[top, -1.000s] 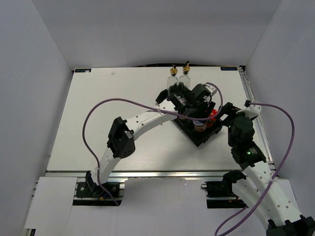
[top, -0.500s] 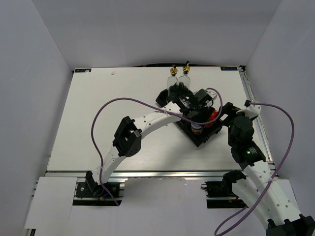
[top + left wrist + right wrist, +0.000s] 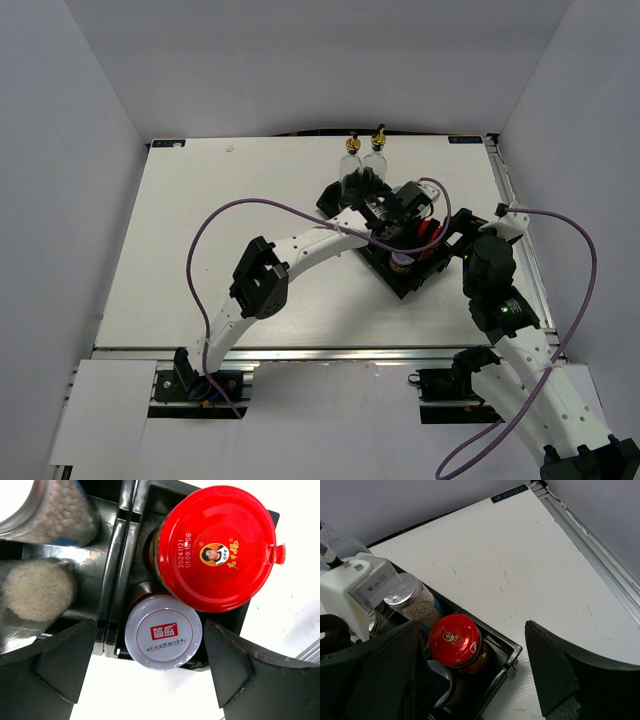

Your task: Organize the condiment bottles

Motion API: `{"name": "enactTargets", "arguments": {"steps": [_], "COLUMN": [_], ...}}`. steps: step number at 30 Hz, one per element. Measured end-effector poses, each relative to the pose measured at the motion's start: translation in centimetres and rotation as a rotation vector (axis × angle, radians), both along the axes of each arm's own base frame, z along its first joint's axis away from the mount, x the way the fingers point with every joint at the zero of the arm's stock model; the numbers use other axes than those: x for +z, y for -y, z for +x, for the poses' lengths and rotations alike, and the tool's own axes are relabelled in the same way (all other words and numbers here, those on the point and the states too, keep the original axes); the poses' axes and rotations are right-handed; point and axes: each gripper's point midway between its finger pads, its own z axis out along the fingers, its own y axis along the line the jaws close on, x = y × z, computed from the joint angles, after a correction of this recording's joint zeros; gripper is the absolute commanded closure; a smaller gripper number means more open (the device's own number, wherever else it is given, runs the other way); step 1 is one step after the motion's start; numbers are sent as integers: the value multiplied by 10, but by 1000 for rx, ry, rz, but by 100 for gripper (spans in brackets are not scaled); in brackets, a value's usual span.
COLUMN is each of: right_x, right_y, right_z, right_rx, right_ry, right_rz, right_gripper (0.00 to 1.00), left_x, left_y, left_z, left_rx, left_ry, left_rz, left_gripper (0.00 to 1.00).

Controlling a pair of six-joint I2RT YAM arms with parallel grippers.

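A robotics lab is indicated; a white worktop (image 3: 190, 240) is enclosed by plain walls (image 3: 300, 60); cabled arms (image 3: 300, 243) are bolted at its edge.

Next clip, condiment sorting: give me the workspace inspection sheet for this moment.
Surface: white table, no spills seen.
Job's things: red-lidded jar and white-capped jar share one compartment of the black tray; two shakers sit beyond the divider; two glass bottles stand upright in the far end of the tray.
Clutter: nothing seen.
Grippers: left gripper open, jaws either side of the white-capped jar, not touching it; right gripper open, hovering by the tray's corner.
Cables: purple cables loop from each arm above the table.
Surroundings: plain pale walls on three sides.
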Motion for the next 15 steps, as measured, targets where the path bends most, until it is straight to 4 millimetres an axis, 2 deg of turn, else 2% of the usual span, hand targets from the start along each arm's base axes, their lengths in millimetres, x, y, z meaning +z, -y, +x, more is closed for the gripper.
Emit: {"name": "enactTargets", "arguments": {"steps": [5,9,12,15], "right_x": [-2,-3,-6,-16], "right_y": [-1,-1,-1,0], "right_z": [1,1,2,3], "right_rx": [2,5,5,-6], "right_ry": [-9,-10,-23,-64], "right_rz": [-3,-4,-9,-23], "right_gripper": [11,11,11,11], "left_x": [12,33,61,104], "left_y": [-2,-2,-6,-16], "left_z": [1,0,0,1], "left_rx": [2,-19,-31,-16], "left_ry": [18,47,89,162], "left_rz": [-12,-36,-67,-109], "left_gripper": [2,2,2,2]}}
